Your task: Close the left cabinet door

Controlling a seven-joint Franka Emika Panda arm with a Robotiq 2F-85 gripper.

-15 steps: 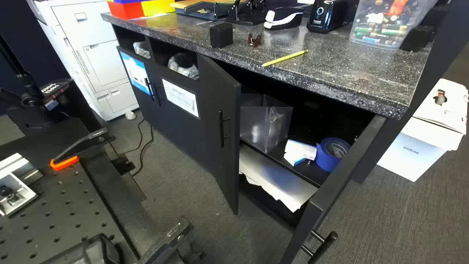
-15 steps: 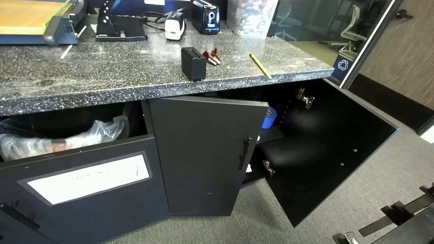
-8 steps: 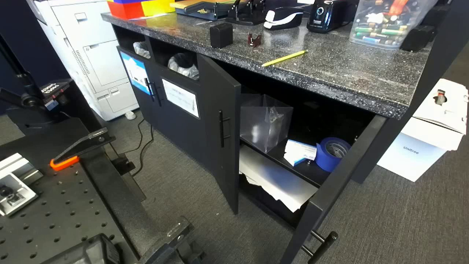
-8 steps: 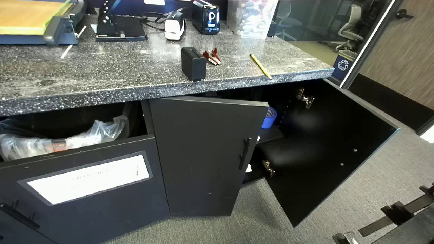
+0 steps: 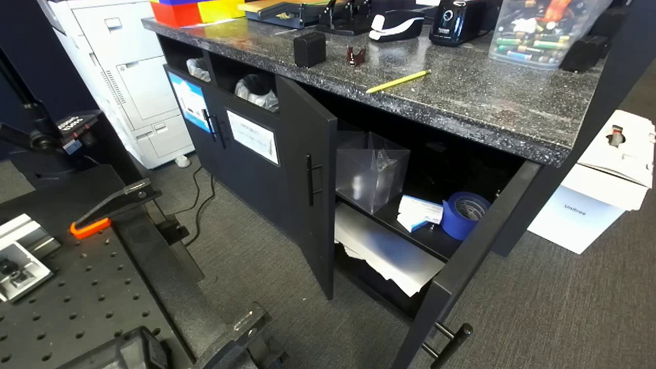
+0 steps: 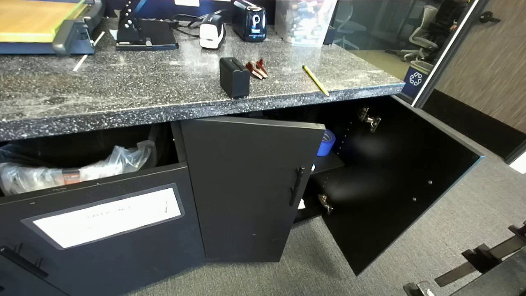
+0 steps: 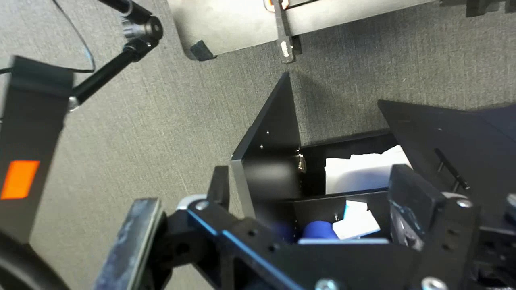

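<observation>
Jaws spread wide, L cab. door (image 7: 471, 149) part-open, apart beyond them, R in wrist view.

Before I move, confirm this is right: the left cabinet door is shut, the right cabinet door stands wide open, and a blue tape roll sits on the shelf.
Not quite: the left cabinet door is partly open, not shut, as both exterior views show. The right cabinet door does stand wide open, and the blue tape roll does sit on the shelf.
</observation>
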